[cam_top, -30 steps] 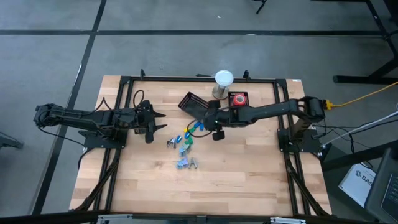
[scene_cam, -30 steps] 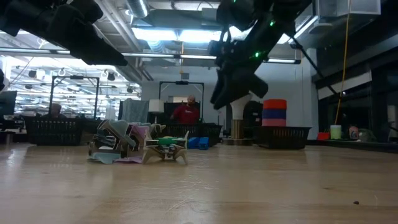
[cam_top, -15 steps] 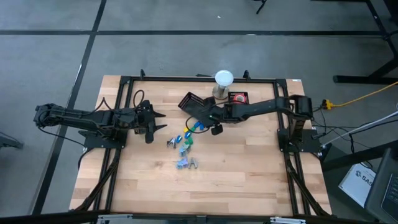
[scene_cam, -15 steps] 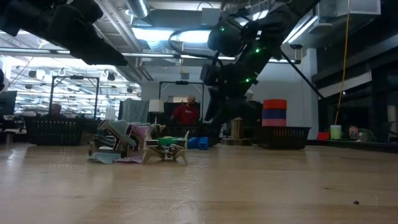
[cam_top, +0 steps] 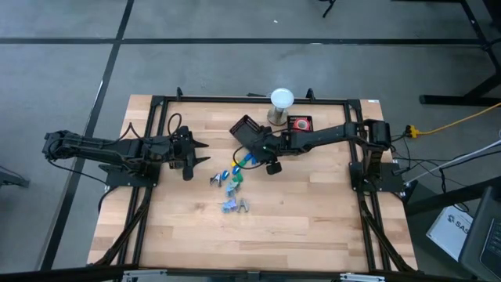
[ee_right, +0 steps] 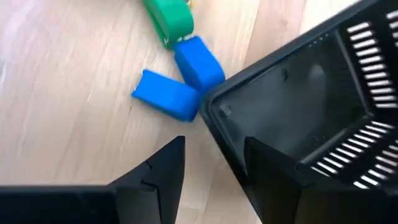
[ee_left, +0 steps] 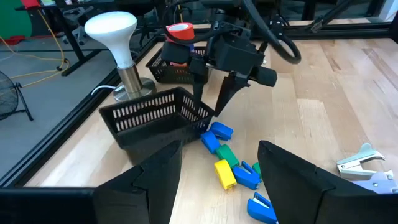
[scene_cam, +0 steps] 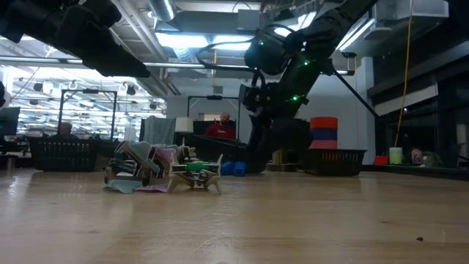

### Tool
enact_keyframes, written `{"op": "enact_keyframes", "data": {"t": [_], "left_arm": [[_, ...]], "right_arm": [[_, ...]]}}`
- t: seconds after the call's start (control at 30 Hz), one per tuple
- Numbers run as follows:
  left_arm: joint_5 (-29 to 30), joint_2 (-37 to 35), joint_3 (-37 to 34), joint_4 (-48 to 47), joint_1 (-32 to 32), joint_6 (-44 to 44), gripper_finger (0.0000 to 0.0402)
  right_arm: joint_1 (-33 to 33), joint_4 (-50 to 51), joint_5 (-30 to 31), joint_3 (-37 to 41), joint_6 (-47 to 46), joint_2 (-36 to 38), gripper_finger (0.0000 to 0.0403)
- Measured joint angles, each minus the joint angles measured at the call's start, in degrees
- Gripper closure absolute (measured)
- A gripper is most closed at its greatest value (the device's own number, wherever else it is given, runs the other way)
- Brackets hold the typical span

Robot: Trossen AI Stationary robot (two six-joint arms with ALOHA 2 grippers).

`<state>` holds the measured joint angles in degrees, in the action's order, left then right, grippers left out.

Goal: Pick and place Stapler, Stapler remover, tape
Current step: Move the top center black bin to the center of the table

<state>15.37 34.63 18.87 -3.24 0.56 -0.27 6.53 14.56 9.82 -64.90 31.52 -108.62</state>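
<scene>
A black slotted basket (cam_top: 246, 128) sits tipped at mid-table, and my right gripper (ee_right: 214, 142) comes down on it, open, with fingers on either side of one wall. Beside it lie small blue, green and yellow staplers (cam_top: 235, 172), and nearer the front edge the silver-and-blue staple removers (cam_top: 235, 205). A red roll of tape (cam_top: 299, 123) rests in a second basket at the far edge. My left gripper (cam_top: 205, 153) hovers open at the table's left and touches nothing. My right gripper has the basket's wall near a corner (ee_right: 219, 118) between its open fingers, one finger (ee_right: 283, 180) inside the basket and one outside. They come slanting down from the table's right. The inner finger seems to lie against the wall. The basket stands tilted.
A white-topped stand (cam_top: 281, 99) rises at the far edge beside the tape basket. Black frame rails (cam_top: 235, 100) border the table. Bare wood lies toward the near edge. People and shelves show in the room behind.
My right gripper has sunk and gone toward the table's left, onto the black basket, tipping more steeply down. The basket has tilted, one side now raised.
</scene>
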Motion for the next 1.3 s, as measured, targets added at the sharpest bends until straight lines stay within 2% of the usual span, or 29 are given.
{"op": "enact_keyframes", "data": {"t": [0.2,0.37,0.57,0.73,1.0,1.17,1.3], "left_arm": [[-0.01,0.00,0.00,0.00,0.00,0.00,0.0192],[-0.01,0.00,0.00,0.01,0.00,0.00,0.0192],[-0.01,0.00,0.00,0.01,0.00,0.00,0.0192],[0.00,0.00,0.00,0.01,0.00,0.00,0.0192],[0.00,0.00,0.00,0.01,-0.01,-0.02,0.0192],[0.01,0.00,0.00,-0.01,-0.02,-0.02,0.0192],[-0.01,0.00,0.00,0.01,-0.02,0.00,0.0192]], "right_arm": [[-0.72,0.50,2.90,0.02,-1.53,0.00,0.0235],[-1.34,1.69,3.83,0.02,-4.27,0.00,0.0269],[-2.89,4.64,1.09,0.02,-10.32,0.00,0.0320],[-5.41,6.41,0.19,-0.95,-13.65,0.00,0.0344],[-10.21,13.72,-7.15,-7.27,-18.73,0.00,0.0371],[-13.91,14.13,-7.54,-9.25,-18.90,0.00,0.0381],[-16.65,14.33,-7.54,-9.42,-20.60,0.00,0.0367]]}}
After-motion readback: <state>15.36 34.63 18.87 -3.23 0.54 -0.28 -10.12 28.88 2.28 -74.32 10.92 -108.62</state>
